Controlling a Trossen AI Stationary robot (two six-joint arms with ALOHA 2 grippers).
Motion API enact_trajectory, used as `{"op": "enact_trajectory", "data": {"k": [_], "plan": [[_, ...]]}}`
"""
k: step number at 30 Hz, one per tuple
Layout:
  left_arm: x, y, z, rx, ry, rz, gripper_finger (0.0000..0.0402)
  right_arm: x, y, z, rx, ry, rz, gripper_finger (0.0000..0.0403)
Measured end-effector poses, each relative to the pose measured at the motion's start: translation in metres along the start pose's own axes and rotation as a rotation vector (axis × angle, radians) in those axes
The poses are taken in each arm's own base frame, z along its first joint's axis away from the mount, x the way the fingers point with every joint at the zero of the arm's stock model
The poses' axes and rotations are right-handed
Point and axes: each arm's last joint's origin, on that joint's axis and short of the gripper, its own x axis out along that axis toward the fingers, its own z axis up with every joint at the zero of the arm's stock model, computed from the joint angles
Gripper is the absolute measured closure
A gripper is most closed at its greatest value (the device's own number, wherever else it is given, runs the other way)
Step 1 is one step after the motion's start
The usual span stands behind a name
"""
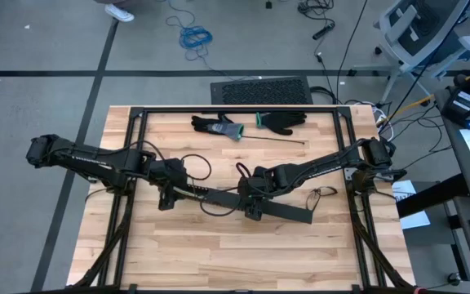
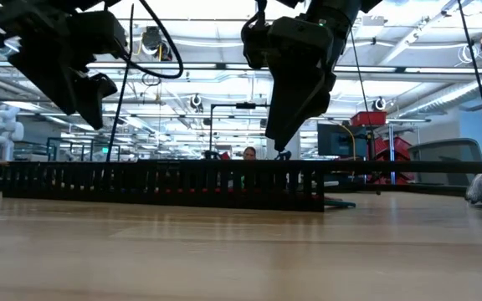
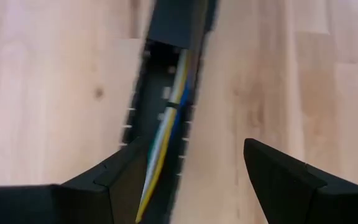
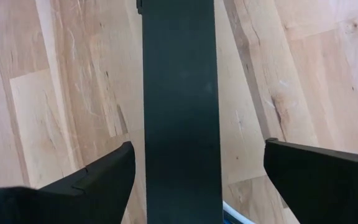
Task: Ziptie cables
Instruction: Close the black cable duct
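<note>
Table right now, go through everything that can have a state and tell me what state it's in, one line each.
Cables: lying inside the open stretch of the duct, held by neither gripper.
Black slotted duct: flat on the table, cover on along part of it.
Left gripper: open, above the duct's open stretch.
Right gripper: open, above the covered part.
Gloves: lying loose at the table's far edge.
</note>
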Motion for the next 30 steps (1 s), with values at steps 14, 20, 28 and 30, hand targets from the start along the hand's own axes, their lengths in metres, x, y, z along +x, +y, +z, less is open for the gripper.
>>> {"op": "enact_trajectory", "data": {"k": [14, 20, 28, 30], "plan": [[0.018, -0.021, 0.035, 0.098, 0.074, 0.087, 0.014, 0.0, -0.004, -0.009, -0.043, 0.089, -0.04, 0.0069], [0.011, -0.013, 0.018, 0.081, 0.27, 0.145, 0.014, -0.002, -0.009, -0.016, -0.109, 0.167, -0.099, 0.0069], [0.034, -0.006, 0.006, 0.098, 0.319, 0.109, 0.014, -0.001, -0.007, -0.011, -0.113, 0.111, -0.079, 0.0069], [0.04, -0.002, 0.007, 0.081, 0.337, 0.12, 0.014, -0.001, -0.006, -0.01, -0.112, 0.1, -0.075, 0.0069]]}}
